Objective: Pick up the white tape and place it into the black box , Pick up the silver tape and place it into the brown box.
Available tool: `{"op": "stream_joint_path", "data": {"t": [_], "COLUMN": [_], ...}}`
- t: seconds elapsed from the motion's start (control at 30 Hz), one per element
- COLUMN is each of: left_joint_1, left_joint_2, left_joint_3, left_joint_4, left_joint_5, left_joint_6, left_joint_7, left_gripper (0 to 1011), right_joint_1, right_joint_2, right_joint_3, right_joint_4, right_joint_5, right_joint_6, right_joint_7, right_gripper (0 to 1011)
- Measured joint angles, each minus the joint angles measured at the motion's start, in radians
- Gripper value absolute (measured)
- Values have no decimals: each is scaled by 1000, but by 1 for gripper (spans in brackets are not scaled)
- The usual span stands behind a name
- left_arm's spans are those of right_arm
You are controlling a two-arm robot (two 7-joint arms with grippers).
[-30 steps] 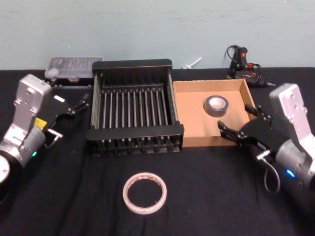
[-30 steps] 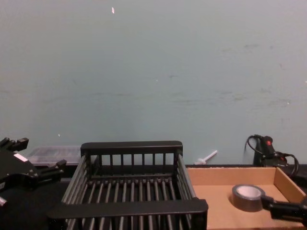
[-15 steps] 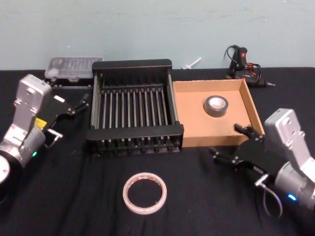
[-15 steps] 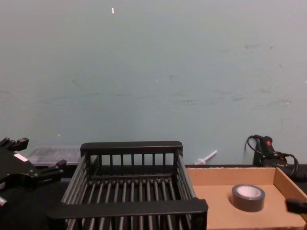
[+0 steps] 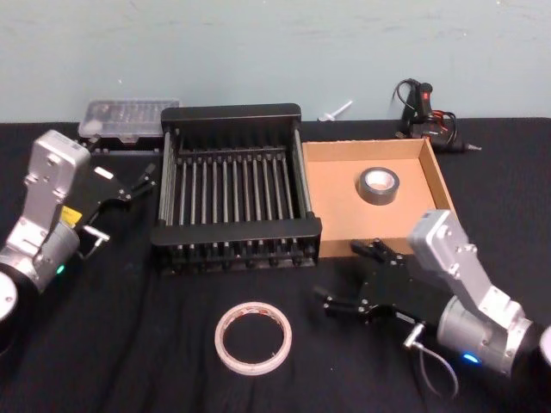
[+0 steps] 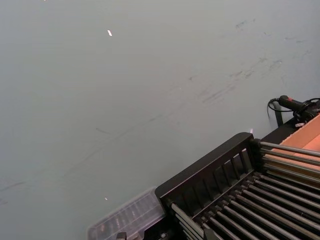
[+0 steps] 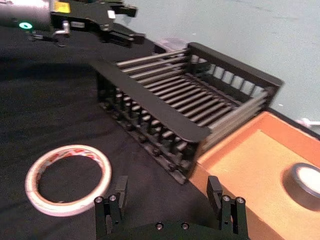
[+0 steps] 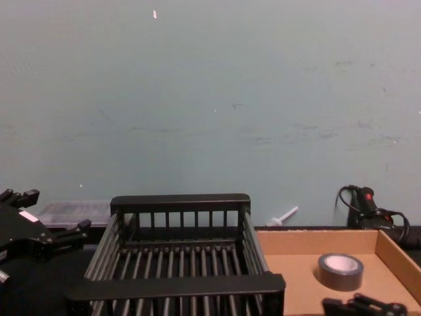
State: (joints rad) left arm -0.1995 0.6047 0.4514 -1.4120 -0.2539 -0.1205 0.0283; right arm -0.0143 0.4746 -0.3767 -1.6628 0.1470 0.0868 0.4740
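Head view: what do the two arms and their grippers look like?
Both match: silver-grey boxy wrist housings, rounded grey cuffs with a small lit indicator, black skeletal jaws. The left gripper carries a white and a yellow label; the right gripper trails a thin grey cable loop.

Chest view: we lose the near end of the black box (image 8: 177, 286) and the brown box (image 8: 388, 253) at the bottom edge. Left gripper (image 8: 49, 240) is cut by the left edge there. Right wrist view clips the silver tape (image 7: 306, 185) at the right edge.
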Motion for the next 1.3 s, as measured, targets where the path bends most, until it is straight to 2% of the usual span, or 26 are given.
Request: {"op": "stream_joint_path", "data": {"t": [0.3, 0.47, 0.8, 0.97, 1.3], "left_joint_1": [0, 0, 0, 0, 0], "left_joint_2": [0, 0, 0, 0, 0], "left_joint_3": [0, 0, 0, 0, 0], "left_joint_4": [0, 0, 0, 0, 0], "left_joint_5": [0, 0, 0, 0, 0], "left_joint_6": [0, 0, 0, 0, 0], "left_joint_7": [0, 0, 0, 0, 0], "left_gripper": [1001, 1001, 1001, 1001, 1001], "right_joint_1": [59, 83, 144, 166, 191], "right_joint_2": [-3, -7, -38, -51, -68], "right_joint_3": [-79, -108, -172, -199, -222], "right_joint_4": [27, 40, 94, 119, 161], "right_joint_5": [13, 18, 1, -5, -8], "right_joint_6": [18, 27, 47, 53, 63], "right_joint_7": [47, 60, 58, 61, 62], "right_gripper": [1002, 1002, 1002, 1002, 1002]}}
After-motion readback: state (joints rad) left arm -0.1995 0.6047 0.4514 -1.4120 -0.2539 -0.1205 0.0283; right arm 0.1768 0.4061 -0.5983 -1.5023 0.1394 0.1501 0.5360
